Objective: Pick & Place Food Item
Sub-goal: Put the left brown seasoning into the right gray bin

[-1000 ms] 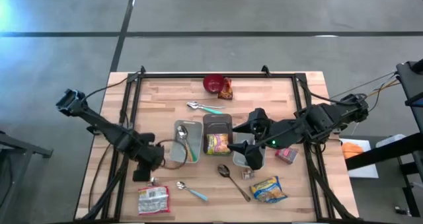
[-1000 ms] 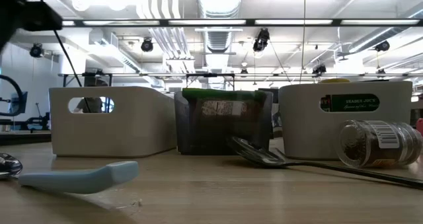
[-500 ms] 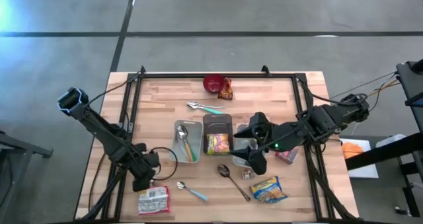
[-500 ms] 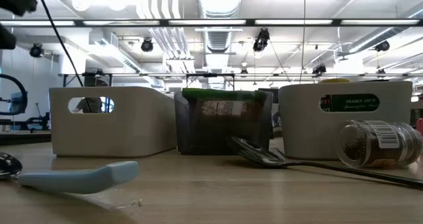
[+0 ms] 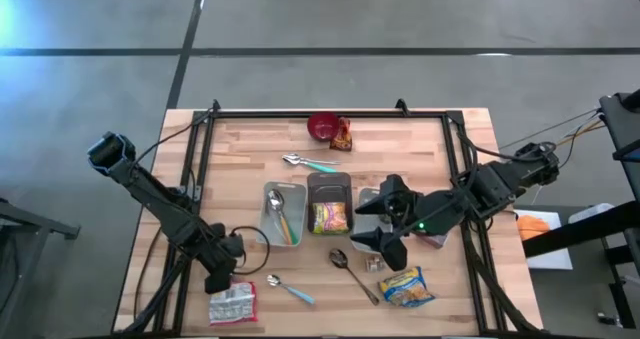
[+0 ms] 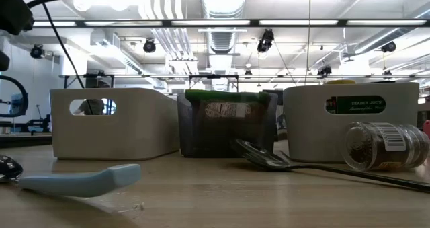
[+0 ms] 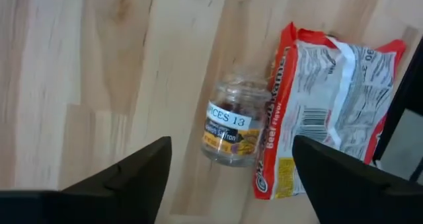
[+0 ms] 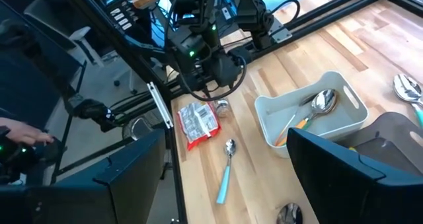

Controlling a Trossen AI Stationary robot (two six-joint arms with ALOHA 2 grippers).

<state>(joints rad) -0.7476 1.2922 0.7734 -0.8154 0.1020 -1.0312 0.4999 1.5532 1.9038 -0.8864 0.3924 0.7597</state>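
A small glass spice jar (image 7: 231, 126) lies on its side on the wood table, against the edge of a red-and-white food packet (image 7: 330, 105) that lies flat at the near left (image 5: 232, 303). My left gripper (image 7: 228, 178) is open and points down just above them (image 5: 222, 272). Its fingers stand on either side of the jar and touch nothing. My right gripper (image 5: 368, 224) hangs open, high over the white bin right of centre, with nothing between its fingers (image 8: 225, 178).
A white bin with spoons (image 5: 281, 216) and a dark container with a packet (image 5: 329, 211) stand mid-table. A blue-handled spoon (image 5: 290, 291) lies right of the packet. A yellow packet (image 5: 405, 286), a second jar (image 6: 386, 146) and a red bowl (image 5: 322, 127) are farther off.
My left gripper has gone toward the table's near edge and down, ending over the jar and the red-and-white packet, and its wrist has rolled on the way. Nothing on the table has moved.
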